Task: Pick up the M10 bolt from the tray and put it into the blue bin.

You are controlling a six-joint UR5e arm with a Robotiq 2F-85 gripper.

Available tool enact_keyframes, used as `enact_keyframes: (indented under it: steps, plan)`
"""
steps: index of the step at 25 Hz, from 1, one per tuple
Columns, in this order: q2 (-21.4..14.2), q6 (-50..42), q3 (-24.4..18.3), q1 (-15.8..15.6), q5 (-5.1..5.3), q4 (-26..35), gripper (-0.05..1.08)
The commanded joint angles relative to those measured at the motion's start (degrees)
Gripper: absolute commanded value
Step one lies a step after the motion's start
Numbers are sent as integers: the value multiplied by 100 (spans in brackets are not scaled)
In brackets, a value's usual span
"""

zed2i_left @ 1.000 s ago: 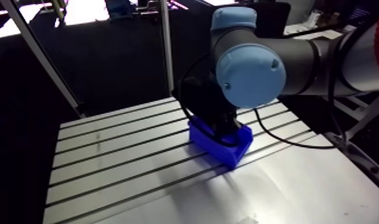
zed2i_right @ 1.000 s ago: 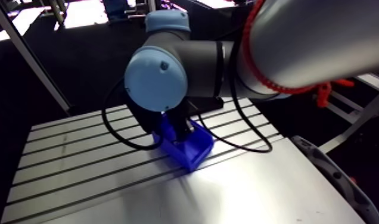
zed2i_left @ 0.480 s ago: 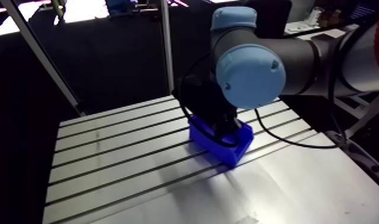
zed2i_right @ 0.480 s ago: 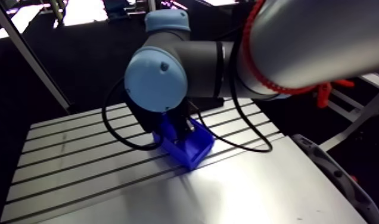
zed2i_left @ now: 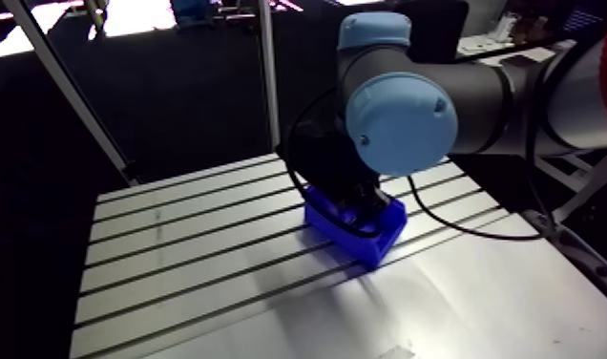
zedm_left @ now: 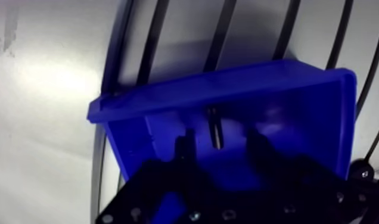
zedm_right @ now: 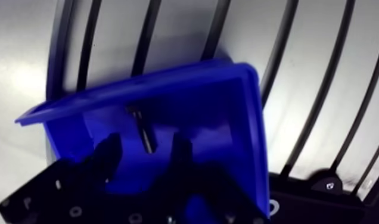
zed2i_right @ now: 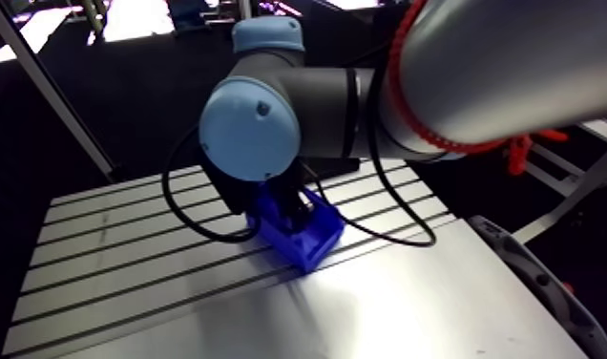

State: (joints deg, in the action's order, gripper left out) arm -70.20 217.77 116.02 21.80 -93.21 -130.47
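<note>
The blue bin (zedm_left: 299, 101) stands on the slotted table (zed2i_left: 193, 248), partly hidden under my wrist in the arm view, where the blue bin (zed2i_left: 386, 232) shows at its right end. My gripper (zedm_left: 221, 148) reaches down inside it, open, its dark fingertips (zedm_left: 185, 146) well apart. The M10 bolt (zedm_left: 214, 126), a thin dark metal shaft, lies on the bin's floor just ahead of the gap between the fingers, and neither finger touches it. No tray appears in any view.
The table's dark slots (zedm_left: 153, 42) run under and past the bin. A plain metal sheet (zed2i_left: 479, 306) covers the near right part of the table. A slanted frame post (zed2i_left: 69, 91) rises at the back left.
</note>
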Motion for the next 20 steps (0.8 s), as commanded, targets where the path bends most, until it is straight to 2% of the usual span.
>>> enact_keyframes:
  steps: [1,7,11,14,17,18,19,20]
  plan:
    - [-32,0,-22,9,-9,7,4]
    - [-252,0,-75,18,26,113,1]
    - [-542,-26,-154,53,26,570,1]
    - [-771,-299,-321,79,44,1080,1]
    - [-938,-677,-426,79,18,1352,1]
    - [-991,-852,-479,71,0,1414,1]
    - [-1035,-1072,-514,62,-97,1476,1]
    - [-1079,-1353,-576,35,-264,1546,1]
